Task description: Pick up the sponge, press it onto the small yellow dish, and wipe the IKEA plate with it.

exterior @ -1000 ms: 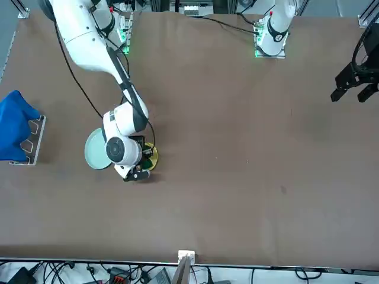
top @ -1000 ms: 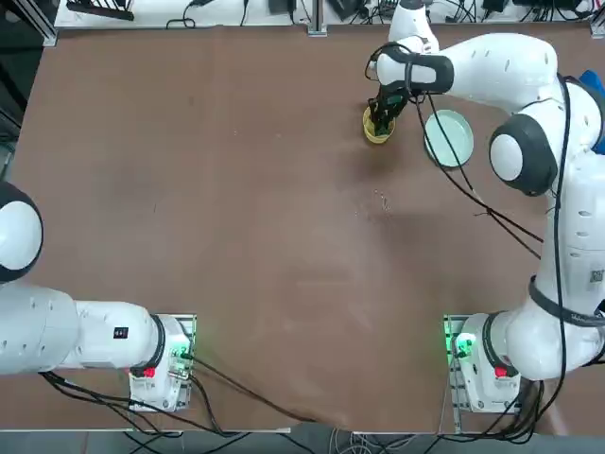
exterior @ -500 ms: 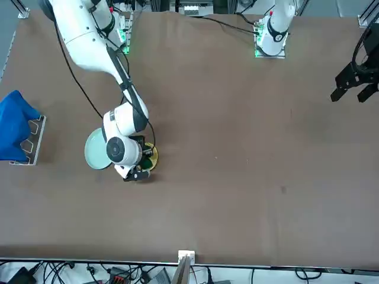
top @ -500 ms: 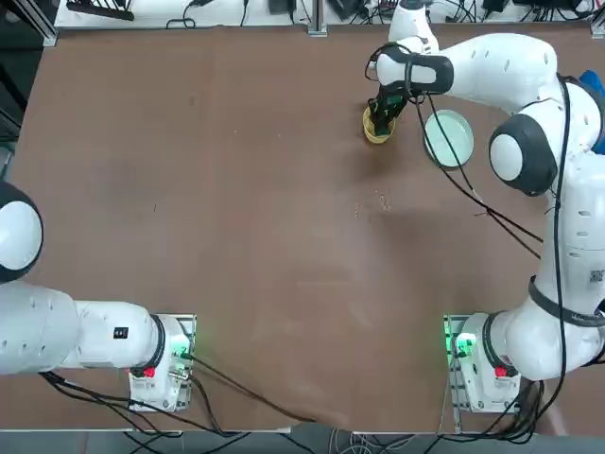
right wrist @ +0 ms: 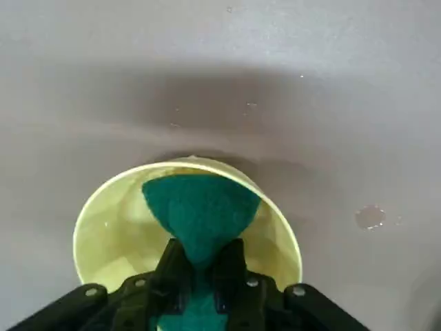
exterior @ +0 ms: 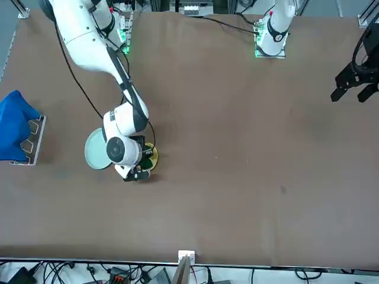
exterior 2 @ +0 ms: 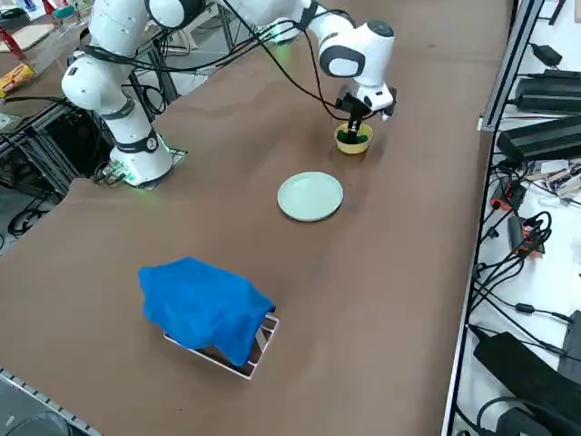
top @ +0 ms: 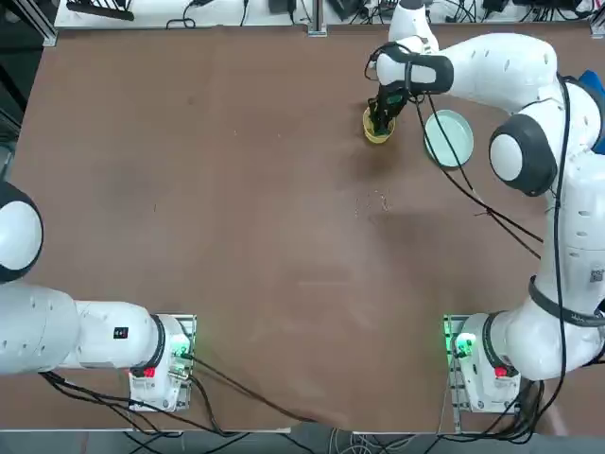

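**Sponge pinched in the claw, pressed down inside the yellow dish**

While the right arm reaches across the brown table [top: 236,208] toward its far edge, the right gripper [right wrist: 201,270] points straight down over the small yellow dish [right wrist: 110,231]. Its two fingers stand narrow, clamped on the sponge [right wrist: 200,207], which is squeezed thin between them and flares out wider beyond the fingertips. In the wrist view the sponge shows its dark green face and sits inside the dish's raised rim, covering much of the middle of the bowl; pale yellow wall shows on both sides of it.

From overhead the dish [top: 375,133] is mostly hidden under the black gripper [top: 381,118], with only a crescent of yellow rim showing. The side view shows a bit of green sponge [exterior 2: 349,138] within the dish [exterior 2: 354,143] directly under the fingers.

The IKEA plate [top: 448,138] lies flat on the table just beside the dish, apart from it, on the side toward the robot's right. In the front view the plate [exterior: 93,151] is partly covered by the arm's wrist.

A crumpled blue cloth [exterior 2: 204,307] lies over a small metal stand near the table's right edge, well apart from plate and dish.
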You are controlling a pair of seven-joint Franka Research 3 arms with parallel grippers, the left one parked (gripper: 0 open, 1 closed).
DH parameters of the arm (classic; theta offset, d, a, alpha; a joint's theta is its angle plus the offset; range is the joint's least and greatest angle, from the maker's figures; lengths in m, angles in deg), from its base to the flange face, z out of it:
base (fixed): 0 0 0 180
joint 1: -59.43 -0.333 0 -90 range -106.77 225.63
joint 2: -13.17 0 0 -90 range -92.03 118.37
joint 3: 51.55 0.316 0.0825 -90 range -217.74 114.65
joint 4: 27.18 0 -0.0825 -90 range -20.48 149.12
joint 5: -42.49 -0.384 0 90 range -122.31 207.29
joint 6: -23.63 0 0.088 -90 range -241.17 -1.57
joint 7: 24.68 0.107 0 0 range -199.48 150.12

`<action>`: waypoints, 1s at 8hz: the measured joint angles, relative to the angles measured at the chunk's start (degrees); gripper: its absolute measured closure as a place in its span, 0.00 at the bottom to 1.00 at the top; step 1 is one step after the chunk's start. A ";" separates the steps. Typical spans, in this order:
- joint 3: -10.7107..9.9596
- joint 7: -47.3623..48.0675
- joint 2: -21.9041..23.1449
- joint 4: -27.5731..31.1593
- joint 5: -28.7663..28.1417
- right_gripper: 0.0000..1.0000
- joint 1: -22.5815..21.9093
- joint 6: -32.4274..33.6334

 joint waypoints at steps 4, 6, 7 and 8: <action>0.40 0.00 3.72 -1.46 0.01 0.81 -0.13 4.03; 0.40 0.02 7.34 -1.47 0.00 0.80 -0.10 8.52; 0.40 0.04 8.56 -1.46 0.00 0.80 -0.11 9.94; 0.40 0.05 9.26 -1.43 0.00 0.81 -0.11 10.75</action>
